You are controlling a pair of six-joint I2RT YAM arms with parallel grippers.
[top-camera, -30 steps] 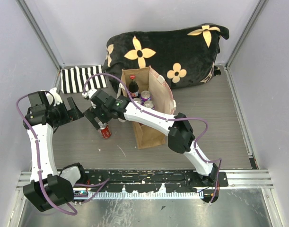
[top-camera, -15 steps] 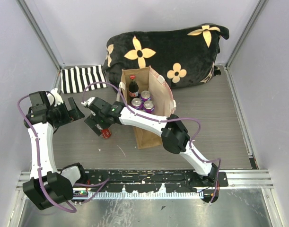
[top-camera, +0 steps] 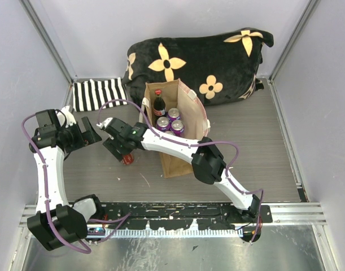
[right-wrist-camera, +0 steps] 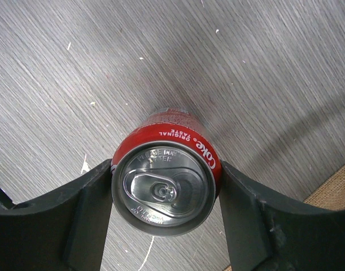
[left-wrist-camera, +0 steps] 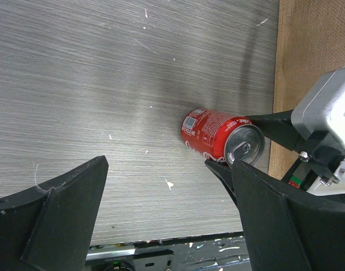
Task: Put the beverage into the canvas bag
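The beverage, a red Coke can [right-wrist-camera: 164, 186], stands upright on the grey table left of the canvas bag [top-camera: 180, 161]. My right gripper [right-wrist-camera: 164, 199] has come down over the can, and its two black fingers [right-wrist-camera: 87, 214] press against opposite sides of it. From above, the gripper [top-camera: 122, 151] hides most of the can [top-camera: 127, 161]. The left wrist view has the can [left-wrist-camera: 217, 137] beside the bag's tan side [left-wrist-camera: 313, 56]. My left gripper [top-camera: 92, 134] hovers open to the left, empty and well apart from the can.
Inside the bag are a dark bottle with a red cap [top-camera: 158, 105] and three purple cans [top-camera: 173, 115]. A black cushion with tan flowers [top-camera: 200, 62] lies behind it. A striped cloth [top-camera: 99, 93] lies at the back left.
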